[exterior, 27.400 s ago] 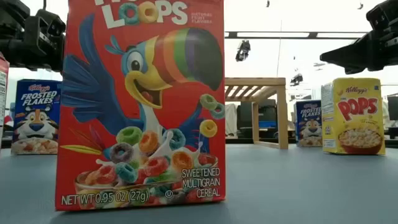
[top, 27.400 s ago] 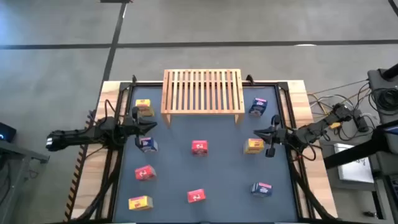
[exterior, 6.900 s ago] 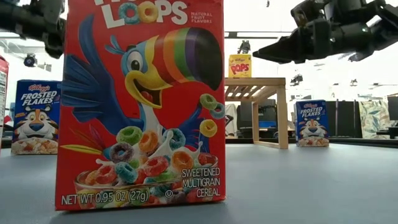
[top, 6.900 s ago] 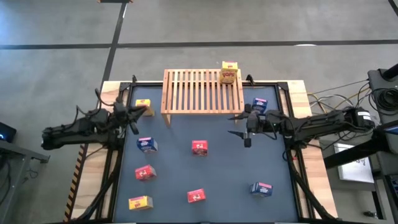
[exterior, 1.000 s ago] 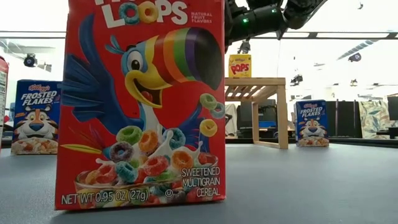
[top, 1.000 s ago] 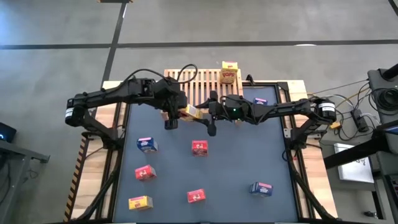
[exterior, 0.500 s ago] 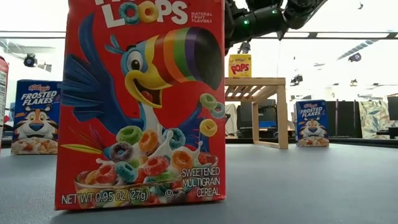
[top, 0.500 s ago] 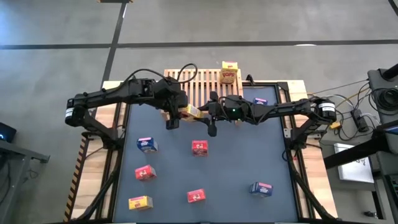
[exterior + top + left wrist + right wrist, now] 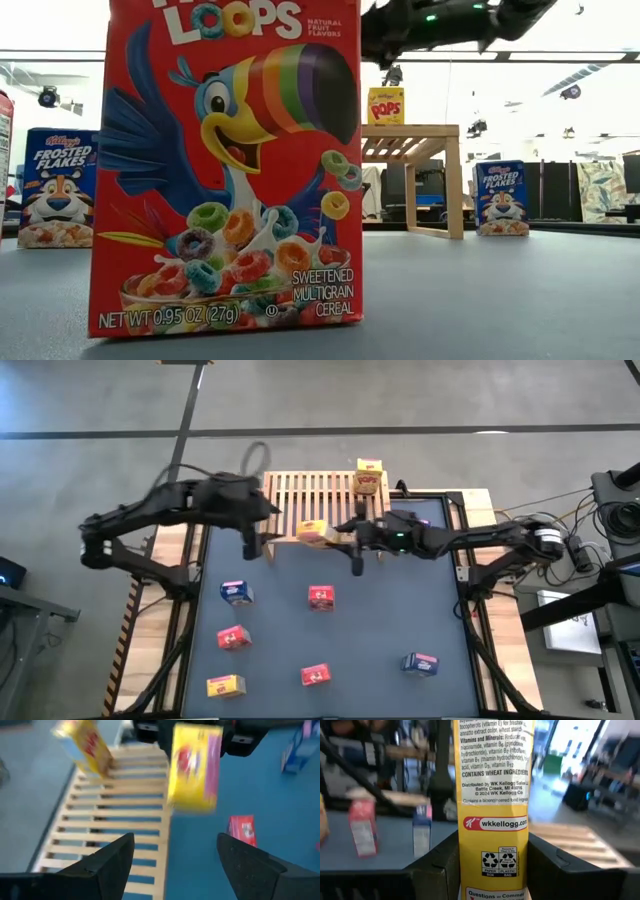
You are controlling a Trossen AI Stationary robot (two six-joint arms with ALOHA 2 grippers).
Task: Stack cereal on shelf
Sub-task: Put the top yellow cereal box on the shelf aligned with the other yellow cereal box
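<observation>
On my feed the dark grey table mat [image 9: 330, 630] fills the frame, and nearest the front edge lie a yellow box [image 9: 225, 685], a red box [image 9: 314, 675] and a blue box [image 9: 420, 662]. Further back sit another red box [image 9: 232, 637], a blue box [image 9: 235, 592] and a red box [image 9: 320, 597]. From table height a Froot Loops box [image 9: 226, 165] looms close, with Frosted Flakes boxes [image 9: 57, 187] behind. Beyond these, my right gripper [image 9: 345, 538] is clenched on a yellow Corn Pops box [image 9: 314, 532], held above the near edge of the slatted wooden shelf [image 9: 312, 495]; its fingers [image 9: 560, 862] press both sides. My left gripper [image 9: 250, 542] hangs just beside it, released and empty, its fingers [image 9: 112, 855] spread. At the shelf's far right corner stands another yellow Pops box [image 9: 368, 476].
</observation>
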